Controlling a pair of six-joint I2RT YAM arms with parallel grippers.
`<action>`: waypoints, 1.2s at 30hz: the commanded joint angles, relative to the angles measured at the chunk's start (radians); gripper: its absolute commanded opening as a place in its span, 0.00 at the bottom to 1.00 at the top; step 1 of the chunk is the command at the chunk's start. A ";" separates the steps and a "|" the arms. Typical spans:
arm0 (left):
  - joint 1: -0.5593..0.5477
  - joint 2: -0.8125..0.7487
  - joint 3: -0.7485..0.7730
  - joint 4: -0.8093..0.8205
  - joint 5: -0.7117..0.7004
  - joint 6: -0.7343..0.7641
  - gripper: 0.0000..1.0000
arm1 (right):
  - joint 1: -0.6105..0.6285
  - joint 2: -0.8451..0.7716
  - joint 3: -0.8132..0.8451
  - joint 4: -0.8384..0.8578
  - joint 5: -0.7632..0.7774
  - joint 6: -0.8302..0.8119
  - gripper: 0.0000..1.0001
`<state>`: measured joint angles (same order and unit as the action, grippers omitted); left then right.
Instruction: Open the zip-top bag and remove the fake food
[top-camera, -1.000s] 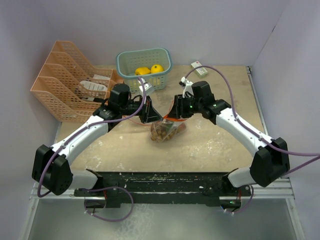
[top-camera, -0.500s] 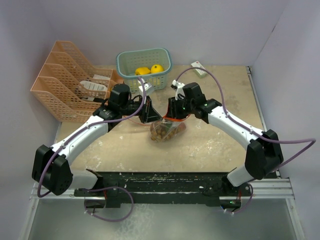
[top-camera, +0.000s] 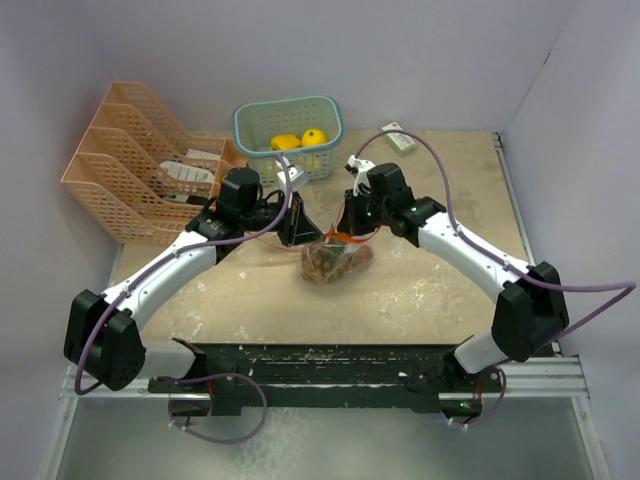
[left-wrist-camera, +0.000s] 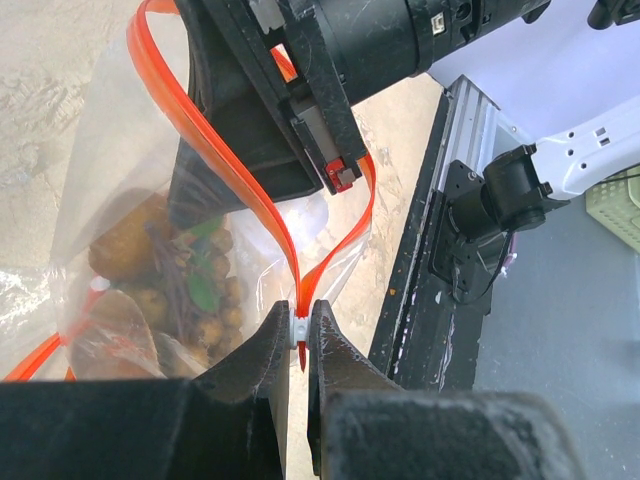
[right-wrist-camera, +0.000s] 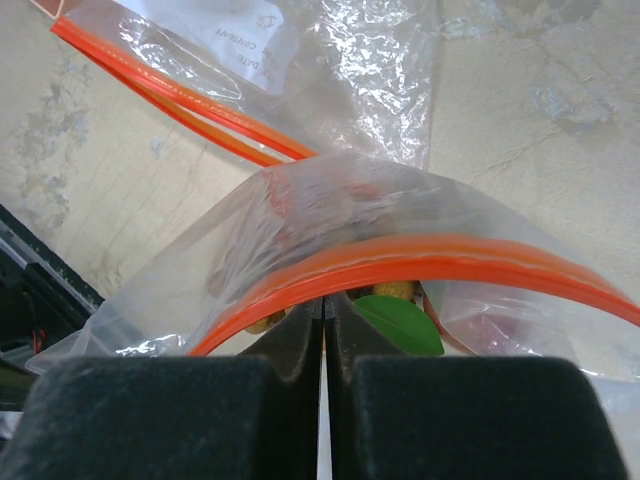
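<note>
Now only the left of the two pincers is closed on the mouth of the zip-top bag (top-camera: 338, 258), which hangs low between them over the table (top-camera: 430, 285); whether its bottom touches the table I cannot tell. The left pincer (left-wrist-camera: 298, 325) has its two fingers pressed together on the orange zip strip (left-wrist-camera: 240, 192), at the point where the two sides of the strip meet, and a small white piece sits between the fingertips there. From this grip the strip runs away in a wide loop, so the mouth is open on that side. The right pincer (right-wrist-camera: 323, 310) also has its fingers pressed together, and it reaches into the open mouth past one side of the orange strip, which bends in an arc across its fingertips. The fake food (left-wrist-camera: 135, 245) is inside the bag, below the grip of the left pincer and just in front of the right one. It consists of brownish and yellowish round pieces, a cluster of small balls with dark stems, and a green leaf (right-wrist-camera: 398, 322). Well beyond both pincers, at the far side of the table, stands a basket (top-camera: 288, 104) with two yellow pieces (top-camera: 286, 142) in it.
</note>
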<state>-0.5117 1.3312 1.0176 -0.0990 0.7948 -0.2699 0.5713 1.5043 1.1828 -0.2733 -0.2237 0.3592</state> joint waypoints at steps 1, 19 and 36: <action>-0.001 -0.022 0.018 0.000 -0.004 0.005 0.09 | 0.005 -0.049 0.051 0.026 0.030 -0.006 0.00; -0.001 -0.020 0.021 0.001 -0.007 -0.003 0.09 | 0.018 0.023 0.023 0.147 -0.070 -0.014 0.58; -0.001 -0.027 0.012 -0.014 -0.041 -0.011 0.08 | 0.027 -0.008 0.003 0.116 -0.025 -0.034 0.00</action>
<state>-0.5117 1.3312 1.0176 -0.1238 0.7654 -0.2707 0.5911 1.5646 1.1534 -0.1322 -0.2695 0.3454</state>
